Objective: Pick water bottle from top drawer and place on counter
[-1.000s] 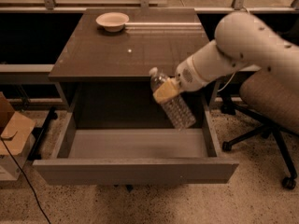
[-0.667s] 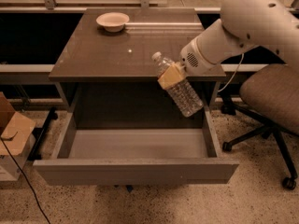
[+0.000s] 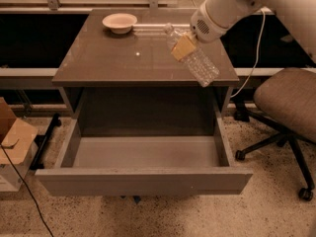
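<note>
My gripper (image 3: 184,45) is shut on the water bottle (image 3: 197,60), a clear ribbed plastic bottle held tilted, cap up and to the left, base down and to the right. It hangs in the air above the right part of the counter (image 3: 123,58), near its front right edge. The top drawer (image 3: 143,179) stands pulled fully open below, and its pale grey floor (image 3: 143,152) shows nothing on it. My white arm comes in from the upper right.
A small cream bowl (image 3: 119,21) sits at the back left of the counter. An office chair (image 3: 289,107) stands to the right of the cabinet. A cardboard box (image 3: 12,142) and a cable lie on the floor at the left.
My gripper has lifted the water bottle up and back, from over the drawer's right side to above the counter's right part.
</note>
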### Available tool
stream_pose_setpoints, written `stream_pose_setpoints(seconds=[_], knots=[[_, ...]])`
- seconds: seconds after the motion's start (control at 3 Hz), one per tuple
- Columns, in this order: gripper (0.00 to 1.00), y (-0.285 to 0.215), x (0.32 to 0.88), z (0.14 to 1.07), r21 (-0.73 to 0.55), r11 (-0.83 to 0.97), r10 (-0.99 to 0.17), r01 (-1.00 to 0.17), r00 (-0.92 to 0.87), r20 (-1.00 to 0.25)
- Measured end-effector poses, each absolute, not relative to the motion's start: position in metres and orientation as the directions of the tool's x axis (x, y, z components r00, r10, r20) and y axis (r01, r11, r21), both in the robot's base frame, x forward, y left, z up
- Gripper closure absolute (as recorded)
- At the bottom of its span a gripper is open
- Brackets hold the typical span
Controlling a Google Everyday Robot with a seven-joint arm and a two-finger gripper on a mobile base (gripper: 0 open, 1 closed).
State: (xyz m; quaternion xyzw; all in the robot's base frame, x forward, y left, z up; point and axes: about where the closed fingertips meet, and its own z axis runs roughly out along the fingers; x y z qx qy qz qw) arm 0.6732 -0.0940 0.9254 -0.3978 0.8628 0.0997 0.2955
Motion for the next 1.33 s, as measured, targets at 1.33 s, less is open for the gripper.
stream_pose_setpoints(seconds=[1.33], knots=[[1.00, -0.035, 0.800, 0.874, -0.235, 0.585, -0.743, -0.776, -0.396, -0.540]])
